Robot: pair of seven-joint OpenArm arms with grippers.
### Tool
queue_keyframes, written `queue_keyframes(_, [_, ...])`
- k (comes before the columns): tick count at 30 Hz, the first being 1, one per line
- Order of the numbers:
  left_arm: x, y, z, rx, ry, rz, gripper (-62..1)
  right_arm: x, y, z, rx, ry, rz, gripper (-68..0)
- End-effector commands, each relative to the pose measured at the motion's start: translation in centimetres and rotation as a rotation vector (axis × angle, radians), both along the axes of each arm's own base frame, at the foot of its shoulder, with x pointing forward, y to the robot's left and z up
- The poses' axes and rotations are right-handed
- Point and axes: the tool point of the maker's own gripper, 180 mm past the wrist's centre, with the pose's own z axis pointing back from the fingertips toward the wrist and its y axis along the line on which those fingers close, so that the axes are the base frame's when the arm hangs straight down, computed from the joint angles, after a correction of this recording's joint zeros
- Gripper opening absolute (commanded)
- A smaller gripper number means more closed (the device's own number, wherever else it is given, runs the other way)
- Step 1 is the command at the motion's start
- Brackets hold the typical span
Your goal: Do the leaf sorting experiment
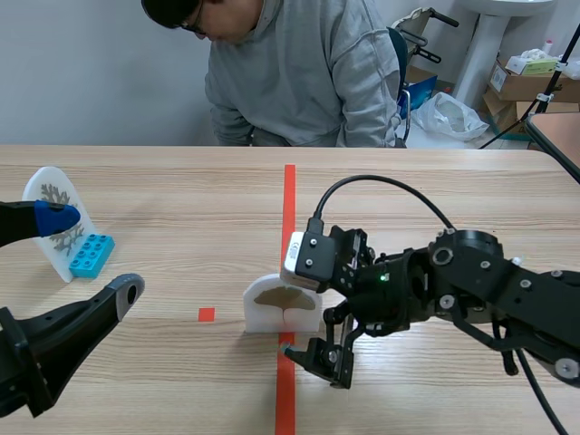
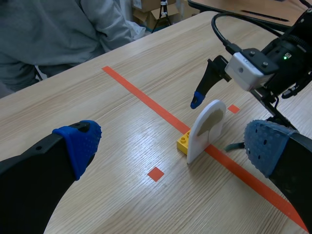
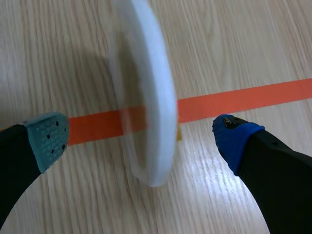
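While upright on its yellow brick (image 2: 184, 143), leaf card (image 1: 283, 304) (ginkgo, perhaps) between wide fingers (image 3: 46, 139) of right pincer (image 3: 141, 137); left pincer (image 2: 173, 146) wide.

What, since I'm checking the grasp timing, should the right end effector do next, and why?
Probably close the right end effector on the white card. Its fingers stand open on either side of the card, which stands upright on a yellow brick on the red tape line and is not yet gripped.
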Motion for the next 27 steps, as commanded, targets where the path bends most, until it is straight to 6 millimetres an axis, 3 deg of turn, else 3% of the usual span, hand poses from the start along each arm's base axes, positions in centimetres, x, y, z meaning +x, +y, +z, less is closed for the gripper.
queue_keyframes(1, [0.1,-0.4,0.8,-0.034,-0.023,-0.005,1.4,0.8,0.2,0.9,0.018,-0.031,0.005,-7.3])
queue_keyframes(7, [0.1,-0.5,1.1,-0.042,-0.031,-0.005,1.4,0.0,1.3,0.6,0.026,-0.028,0.039,-8.6])
queue_keyframes(16, [0.1,-0.5,1.1,-0.044,-0.034,-0.005,1.4,-0.1,1.4,0.7,0.037,-0.03,0.043,-28.5])
queue_keyframes(23, [0.1,-0.5,1.1,-0.044,-0.034,-0.005,1.4,-0.1,1.4,0.7,0.038,-0.029,0.042,-50.2])
queue_keyframes(27, [0.1,-0.5,1.1,-0.044,-0.033,-0.005,1.4,-0.1,1.5,0.9,0.05,-0.031,0.045,-56.4])
